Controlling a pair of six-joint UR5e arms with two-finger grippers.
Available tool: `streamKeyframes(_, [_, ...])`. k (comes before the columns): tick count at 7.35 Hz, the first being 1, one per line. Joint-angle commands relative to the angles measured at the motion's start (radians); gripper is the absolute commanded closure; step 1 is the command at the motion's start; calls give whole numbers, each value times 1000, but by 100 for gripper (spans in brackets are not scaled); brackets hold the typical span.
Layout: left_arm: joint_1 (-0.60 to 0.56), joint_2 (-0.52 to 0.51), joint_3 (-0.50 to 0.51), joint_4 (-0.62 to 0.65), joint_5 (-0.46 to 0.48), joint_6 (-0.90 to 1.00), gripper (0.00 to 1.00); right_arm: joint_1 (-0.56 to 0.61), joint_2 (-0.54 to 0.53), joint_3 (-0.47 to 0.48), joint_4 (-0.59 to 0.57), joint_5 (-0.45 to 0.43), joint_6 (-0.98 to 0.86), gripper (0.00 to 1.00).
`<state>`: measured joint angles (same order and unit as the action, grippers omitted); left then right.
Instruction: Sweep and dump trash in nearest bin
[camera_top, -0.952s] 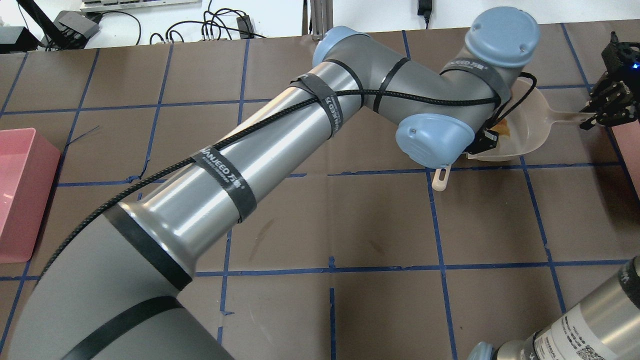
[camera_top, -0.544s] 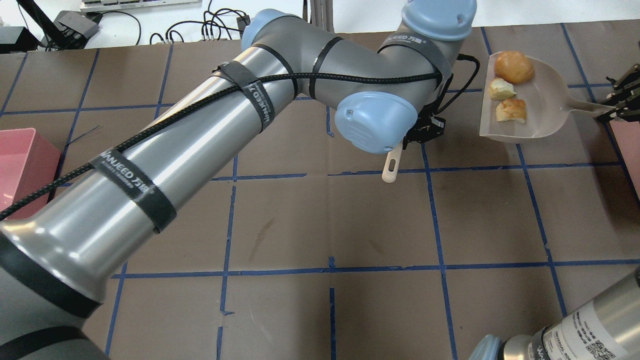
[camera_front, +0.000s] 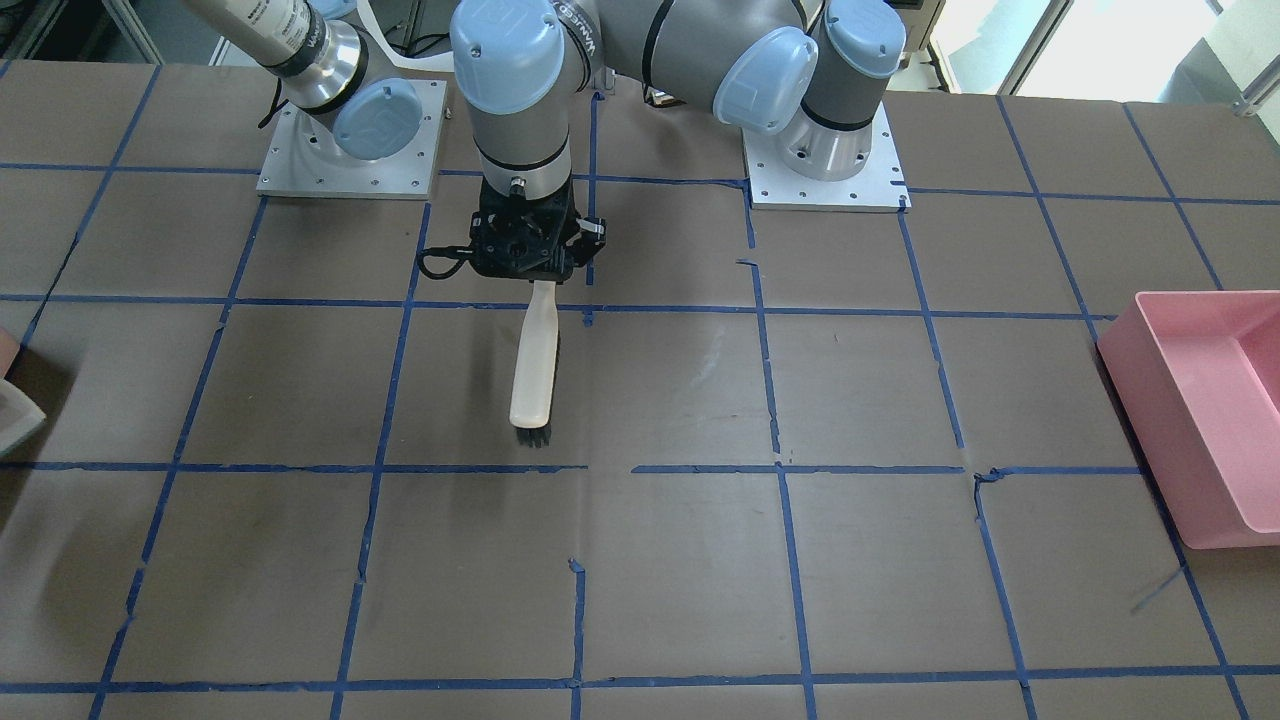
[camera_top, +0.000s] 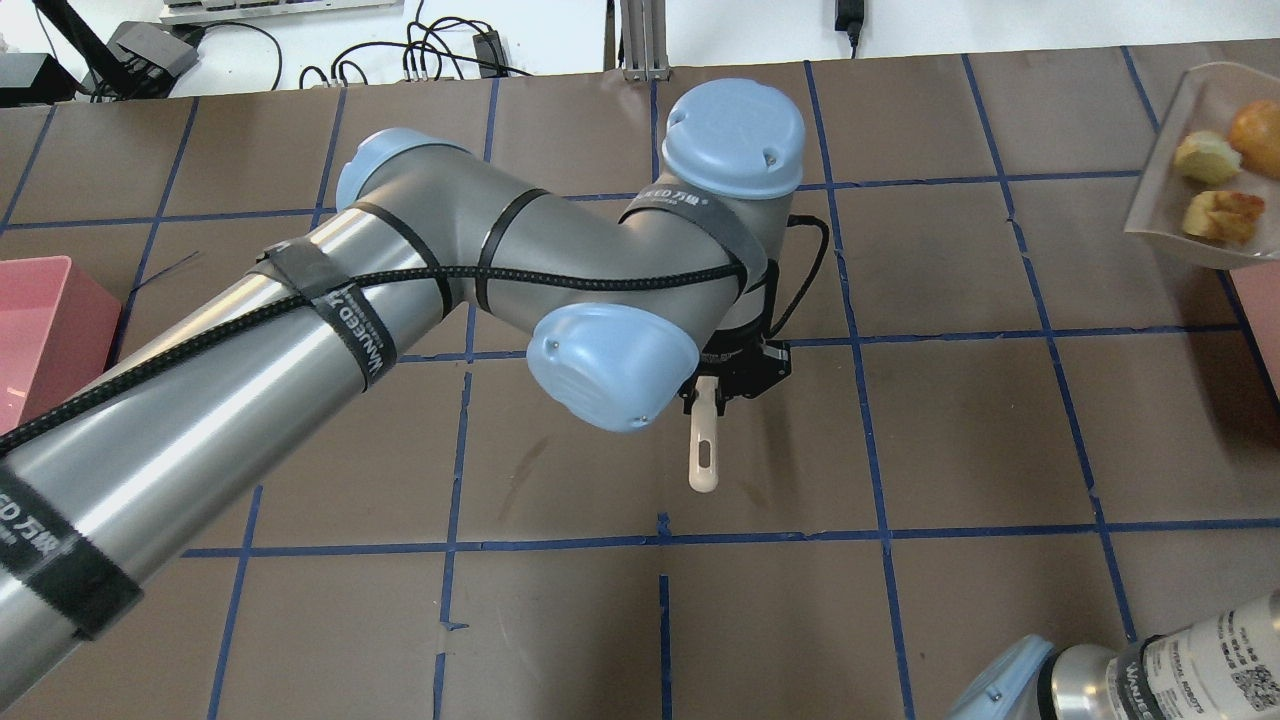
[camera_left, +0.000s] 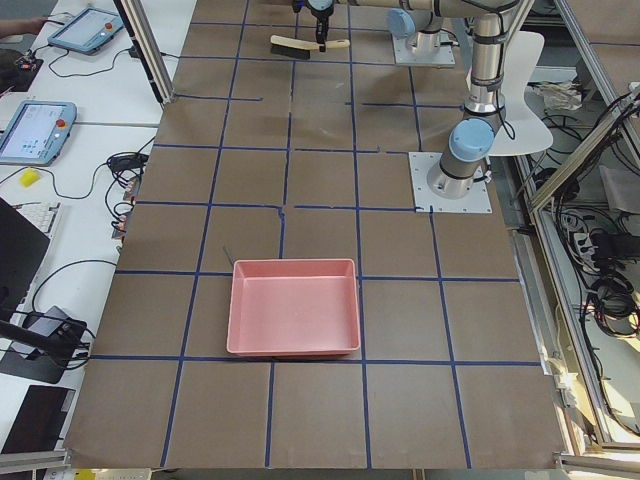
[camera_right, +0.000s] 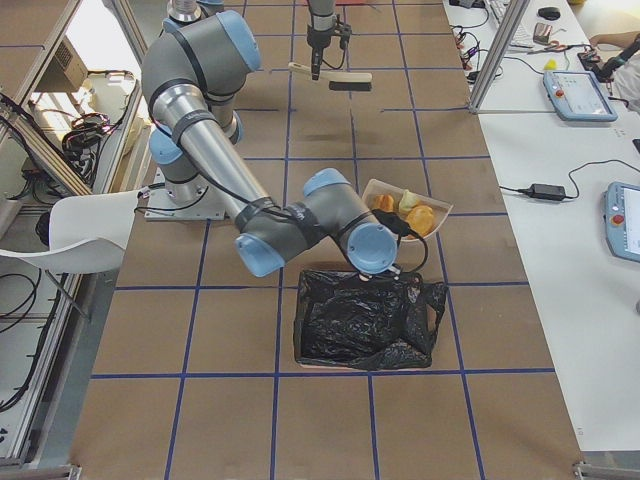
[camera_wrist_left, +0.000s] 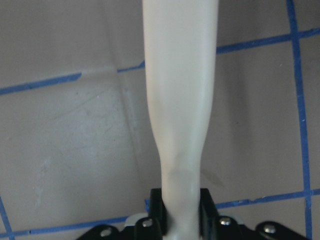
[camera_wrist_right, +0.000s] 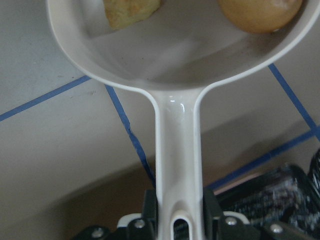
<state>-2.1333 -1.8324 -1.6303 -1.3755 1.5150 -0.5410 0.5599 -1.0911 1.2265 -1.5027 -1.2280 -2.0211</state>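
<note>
The trash lay in the bowl of a pale dustpan (camera_right: 428, 204): the orange-brown lump (camera_right: 383, 203) and a pale yellow and a golden-brown chunk, one (camera_right: 408, 200) beside the lump and the other (camera_right: 422, 218) nearer the pan's open lip. In the overhead view the same three showed at the far right edge, the lump (camera_top: 1262, 125) cut by the frame. The pan was held up off the counter (camera_front: 680, 560), its bowl over bare brown paper just beside the bin (camera_top: 1265, 320). Of the bin only a pink sliver showed there, while the right-end view showed it lined with a crumpled black bag (camera_right: 365, 320). The right gripper (camera_wrist_right: 179, 217) was clamped on the pan's handle, a finger pressed on either side of it, and the black bag lay under that wrist.

Well apart from all this, near the middle of the counter, the left gripper (camera_front: 538, 280) was closed tight on the narrow end of a cream brush (camera_front: 535, 370). The brush stuck out away from the robot's base, its dark bristles (camera_front: 533, 437) at the far tip. The left wrist view showed the handle running straight out from between the fingers (camera_wrist_left: 156, 212) over blue tape lines.

A large pink tub (camera_front: 1200, 400) with tall walls stood at the counter's end on the robot's left, far from the dustpan
</note>
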Motion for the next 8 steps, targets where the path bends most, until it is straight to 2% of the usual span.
streamKeyframes(1, [0, 27, -89, -13, -67, -169, 94, -154, 25, -150, 76, -43, -7, 100])
streamKeyframes(3, [-5, 39, -170, -8, -65, -168, 94, -192, 123, -307, 72, -131, -4, 100])
streamKeyframes(6, [-8, 88, -247, 12, -61, -120, 94, -169, 116, -305, -45, -368, -25, 100])
streamKeyframes(7, [-16, 93, -272, 36, -59, -97, 94, -128, 97, -298, -54, -461, -43, 100])
streamKeyframes(8, [-19, 110, -308, 67, -61, -85, 94, -92, 97, -292, -97, -514, -44, 100])
